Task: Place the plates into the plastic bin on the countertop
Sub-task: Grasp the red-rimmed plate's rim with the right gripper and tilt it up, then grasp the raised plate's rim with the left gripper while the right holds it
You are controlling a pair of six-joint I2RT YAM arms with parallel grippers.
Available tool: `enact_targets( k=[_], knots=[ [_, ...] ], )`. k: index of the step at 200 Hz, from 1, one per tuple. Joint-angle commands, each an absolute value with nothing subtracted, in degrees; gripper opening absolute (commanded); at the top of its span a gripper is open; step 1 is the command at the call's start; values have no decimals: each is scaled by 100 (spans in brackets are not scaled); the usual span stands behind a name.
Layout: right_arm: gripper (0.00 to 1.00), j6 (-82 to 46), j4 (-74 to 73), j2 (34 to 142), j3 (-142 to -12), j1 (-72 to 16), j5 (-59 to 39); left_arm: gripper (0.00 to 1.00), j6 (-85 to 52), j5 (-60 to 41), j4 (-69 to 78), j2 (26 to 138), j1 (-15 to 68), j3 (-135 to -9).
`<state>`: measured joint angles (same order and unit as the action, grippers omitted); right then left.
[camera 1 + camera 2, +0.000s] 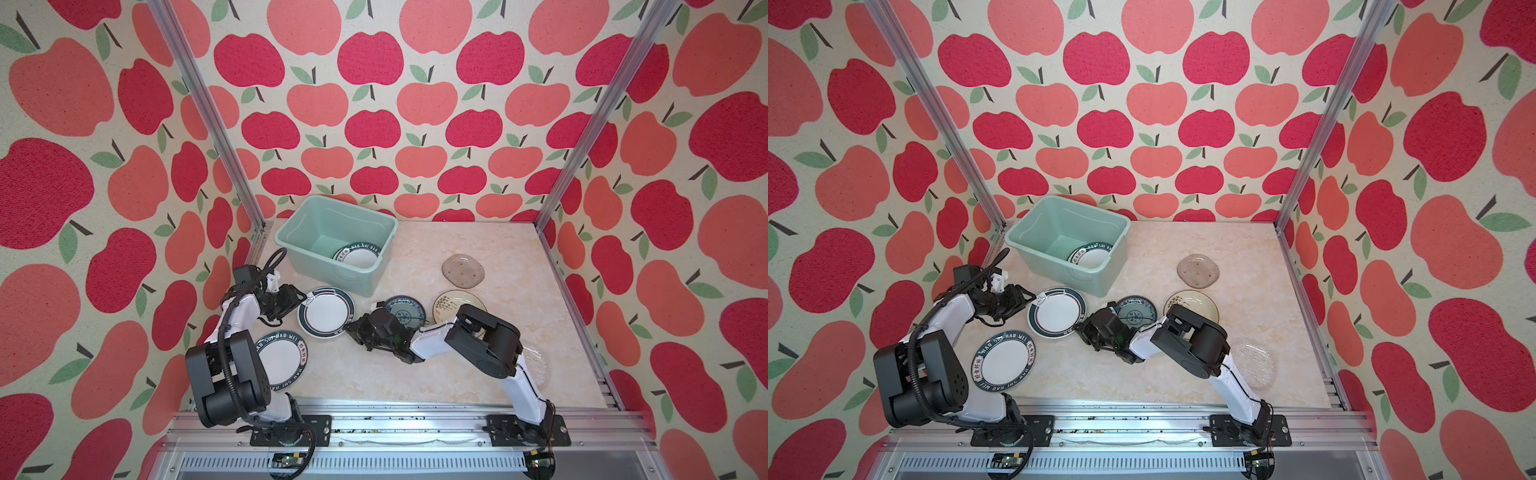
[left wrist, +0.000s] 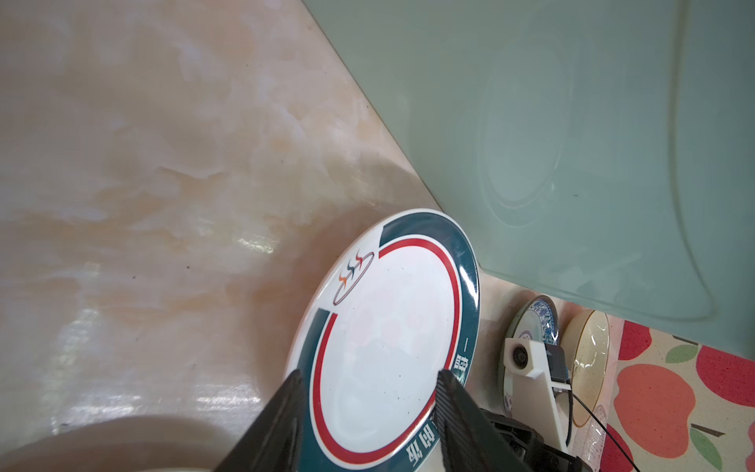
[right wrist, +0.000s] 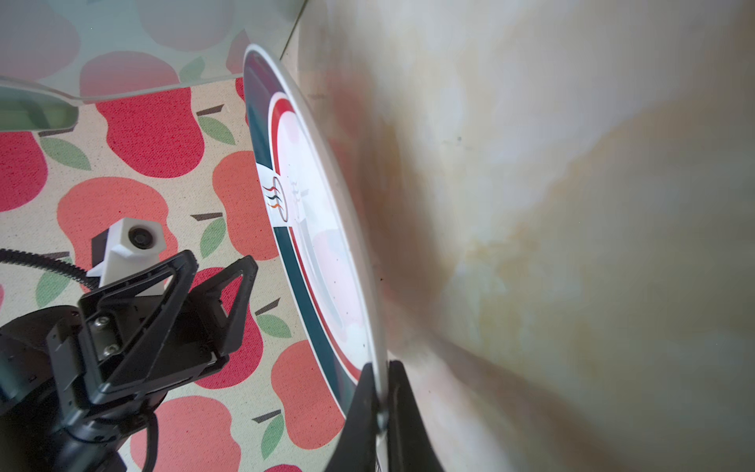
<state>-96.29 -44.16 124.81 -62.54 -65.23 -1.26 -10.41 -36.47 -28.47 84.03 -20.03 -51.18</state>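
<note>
Gripped the green-rimmed plate [image 1: 326, 311] by its near-right rim with the right gripper [image 3: 380, 392], fingers clamped on the edge. Had the left gripper [image 1: 302, 297] just beside the plate's left rim, fingers apart and closed on nothing; could not tell whether they touched the rim. Found the plate out on the surface [image 1: 415, 374], just near of the plastic bin [image 1: 324, 270] and not yet in it. From the right wrist view, judged it lifted at the held edge, with shadow beneath. Could not tell whether its far side rested on the surface. Saw one lettered plate [image 1: 359, 257] already inside the bin and another [image 1: 280, 359] near left by the left arm. Also saw a teal patterned plate [image 1: 405, 311], a cream bamboo-drawn plate [image 1: 451, 305] and two glass plates [image 1: 462, 271] [image 1: 534, 365] to the right. Judged slip the main risk: a glazed rim pinched at one point only, likely to pivot or slide out under its own weight. Judged a release on the right before the left fingers closed likely to drop it flat. Judged, too, a low carry likely to catch the bin's near wall and push the bin back, and a careless right-arm swing likely to knock the teal plate close beside it.
</note>
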Motion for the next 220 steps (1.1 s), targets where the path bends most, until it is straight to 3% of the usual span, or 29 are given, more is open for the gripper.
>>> enact_targets(
  k=[1,86,171,220],
  knots=[
    [0,-9386,-4707,12155,-6357,-6489,-307,54,-905,-3709,-2655,8373,-2039,-4933],
    [0,-9238,-4670,11920,-6332,-6495,-361,52,-851,-3569,-2841,8144,-2040,-4896],
    [0,-9176,-4538,11594,-6053,-6484,-217,57,-848,-3024,-3119,7483,-2065,-4935],
    [0,-9158,-4807,11505,-5977,-6395,-443,56,-1019,-3783,-2894,7363,-2065,-4756]
  ],
)
